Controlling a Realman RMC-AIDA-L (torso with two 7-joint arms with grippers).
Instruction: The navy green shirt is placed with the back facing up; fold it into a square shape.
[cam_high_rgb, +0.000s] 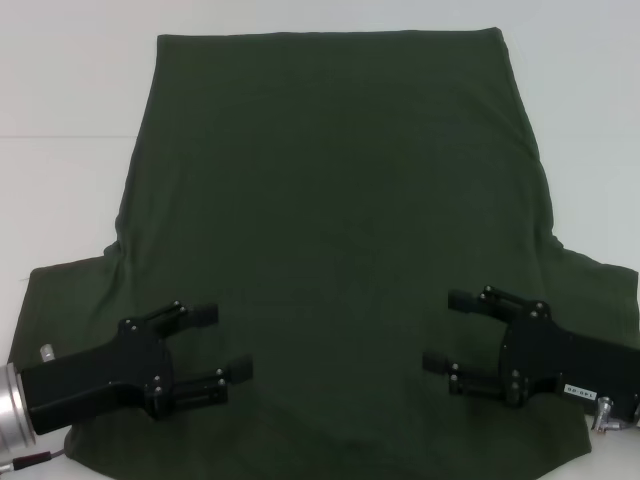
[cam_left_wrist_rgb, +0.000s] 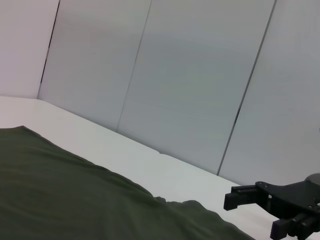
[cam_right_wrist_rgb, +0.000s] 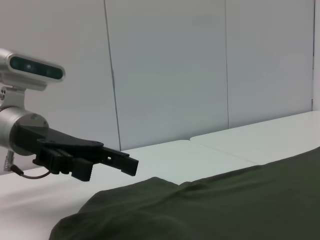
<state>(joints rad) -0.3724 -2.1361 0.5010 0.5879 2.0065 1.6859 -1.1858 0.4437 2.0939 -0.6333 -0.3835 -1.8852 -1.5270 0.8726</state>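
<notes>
White desk (cam_high_rgb: 60, 90) carries the work, smooth and matte; pale grey wall panels (cam_left_wrist_rgb: 190, 75) with thin vertical seams stand behind it in both wrist views.

One shirt (cam_high_rgb: 330, 250) lies spread flat on the desk: dark green, soft knit, plain side up, no lettering visible. Straight edge at the far side, sides flaring toward the robot, two short sleeves spreading outward at the near left and near right. Surface mostly smooth; faint creases only. In the wrist views its edge shows as a low rumpled ridge against the white desk.

Two pincers, both black, hard plastic or metal with visible screws, each on a silver cylindrical wrist.

Left pincer (cam_high_rgb: 222, 342): over the near left part of the shirt, just inside the left sleeve, fingers pointing toward the shirt's middle. Fingers spread apart, nothing between them. The right wrist view shows it above the cloth, not touching.

Right pincer (cam_high_rgb: 448, 330): over the near right part, mirroring the left, fingers spread, empty. The left wrist view shows it clear of the fabric.
</notes>
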